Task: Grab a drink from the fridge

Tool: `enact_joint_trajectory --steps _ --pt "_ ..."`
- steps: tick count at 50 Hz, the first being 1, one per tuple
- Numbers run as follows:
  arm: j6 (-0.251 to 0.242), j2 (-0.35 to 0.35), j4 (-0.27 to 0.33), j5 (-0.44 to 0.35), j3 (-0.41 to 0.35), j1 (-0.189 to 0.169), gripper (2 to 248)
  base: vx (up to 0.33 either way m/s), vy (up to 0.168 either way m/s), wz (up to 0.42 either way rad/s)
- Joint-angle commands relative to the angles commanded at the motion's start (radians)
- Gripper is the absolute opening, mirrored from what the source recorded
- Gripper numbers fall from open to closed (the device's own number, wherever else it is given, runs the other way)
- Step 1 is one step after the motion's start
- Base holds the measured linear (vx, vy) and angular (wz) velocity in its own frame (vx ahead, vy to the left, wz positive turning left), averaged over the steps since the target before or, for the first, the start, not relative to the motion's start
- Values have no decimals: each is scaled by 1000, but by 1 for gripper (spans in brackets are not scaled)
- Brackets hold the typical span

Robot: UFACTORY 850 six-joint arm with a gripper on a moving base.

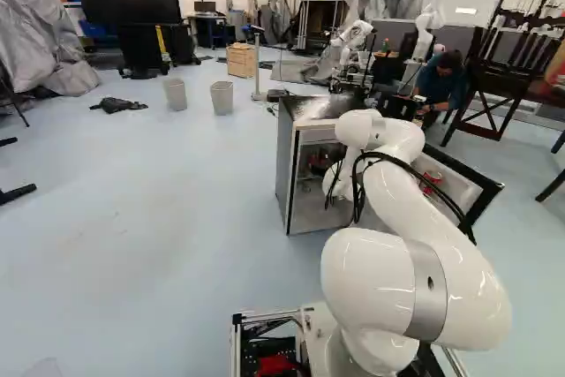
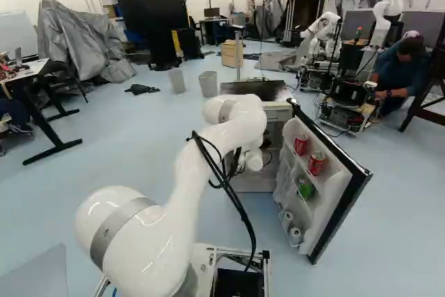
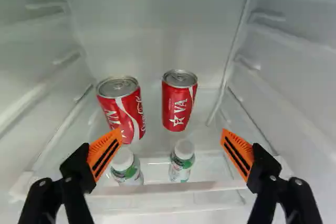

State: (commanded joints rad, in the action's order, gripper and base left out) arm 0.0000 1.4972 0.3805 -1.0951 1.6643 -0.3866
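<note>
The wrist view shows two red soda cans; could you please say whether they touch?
Apart: in the wrist view, white fridge interior shows between the nearer red soda can and the farther can.

The fridge shelf [image 3: 157,188] holds red cans [image 3: 179,100] and small bottles [image 3: 181,169].

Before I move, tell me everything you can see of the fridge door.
The door stands wide open, swung out at the right side of the fridge in the right base view. Its inside is white, plastic by its look, with a black outer edge; its outer face is hidden. Built-in racks hold two red cans high up, a green item lower, and two pale, round-ended items at the bottom. I see no contact between it and the arm there.
</note>
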Motion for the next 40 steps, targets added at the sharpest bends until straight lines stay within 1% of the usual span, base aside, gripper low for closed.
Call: enact_joint_trajectory --steps 19,40 --pt "0 48 -72 36 86 9 247 0 0 0" --pt "0 102 -79 40 182 18 247 0 0 0"
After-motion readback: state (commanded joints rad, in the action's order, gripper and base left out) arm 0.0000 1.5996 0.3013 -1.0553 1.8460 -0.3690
